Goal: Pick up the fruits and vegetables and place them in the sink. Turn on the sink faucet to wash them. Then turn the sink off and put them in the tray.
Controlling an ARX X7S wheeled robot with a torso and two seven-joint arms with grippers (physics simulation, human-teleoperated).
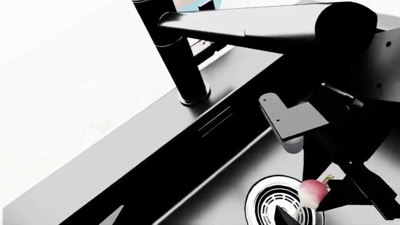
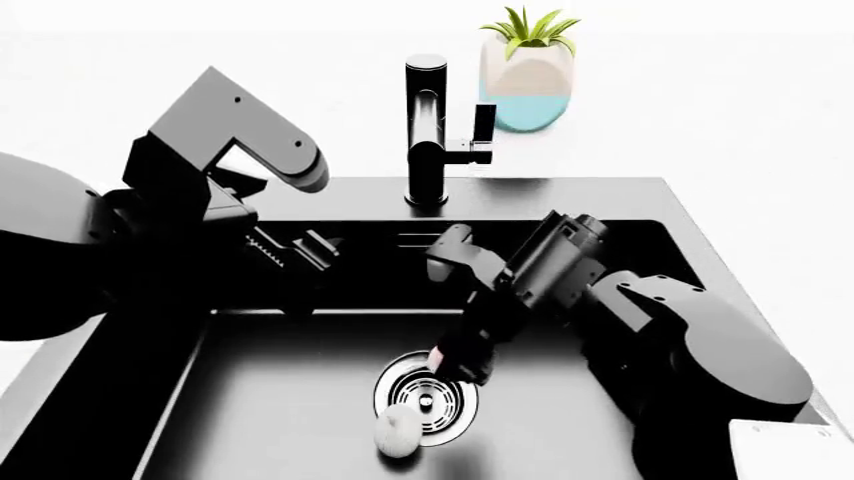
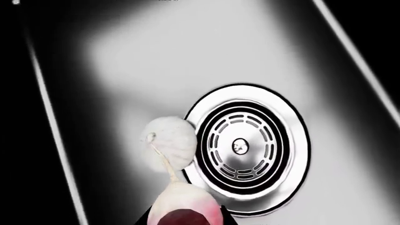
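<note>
My right gripper (image 2: 461, 362) reaches down into the black sink (image 2: 267, 400) and is shut on the pink-red radish (image 2: 445, 356), holding it just above the round silver drain (image 2: 427, 398). In the right wrist view the radish (image 3: 184, 206) sits between the jaws, its white root pointing at the whitish garlic-like bulb (image 3: 170, 143), which lies on the sink floor against the drain (image 3: 240, 147) rim. The bulb (image 2: 396, 432) rests at the drain's near-left edge. My left gripper (image 2: 296, 262) hovers open and empty over the sink's back-left part. The black sink faucet (image 2: 427, 130) stands behind the sink. The tray is out of view.
A white-and-blue plant pot (image 2: 527, 75) stands behind the faucet on the white counter. The faucet's lever (image 2: 481, 130) sticks out toward the pot. A white object (image 2: 787, 450) shows at the near-right corner. My right arm (image 1: 325, 70) crosses the left wrist view beside the faucet (image 1: 178, 56).
</note>
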